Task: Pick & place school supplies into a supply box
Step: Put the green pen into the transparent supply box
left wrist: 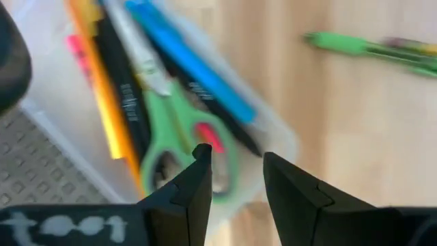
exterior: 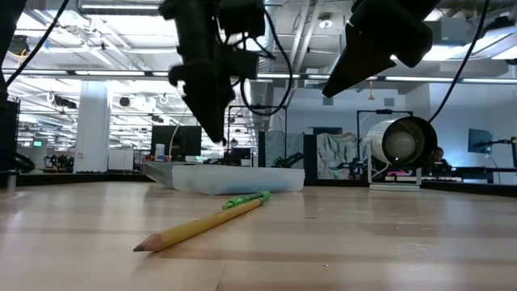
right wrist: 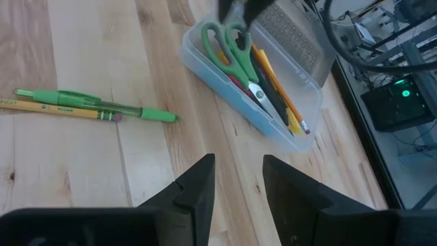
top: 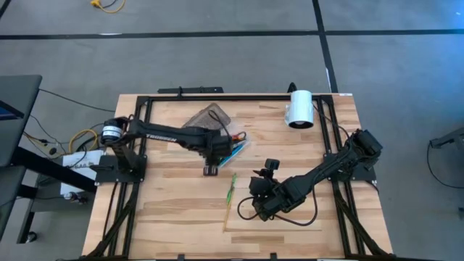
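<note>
Since the supply box [right wrist: 251,82] already holds the scissors [left wrist: 179,147] and most pens, the green pen [right wrist: 95,104] and yellow pencil [exterior: 202,224] ahead of the right gripper [right wrist: 238,179] look next: come straight down, straddle one only. Both grippers' jaws stand apart, empty; the left gripper [left wrist: 235,176] hangs over the box's edge. Whether pen and pencil touch is hard to tell.

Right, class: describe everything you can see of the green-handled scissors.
The green-handled scissors have bright green plastic loop handles and short silvery blades, closed. They lie flat in the clear plastic supply box, on top of orange, black and blue pens. The left gripper hangs open just above the handles, apparently not touching them.
</note>
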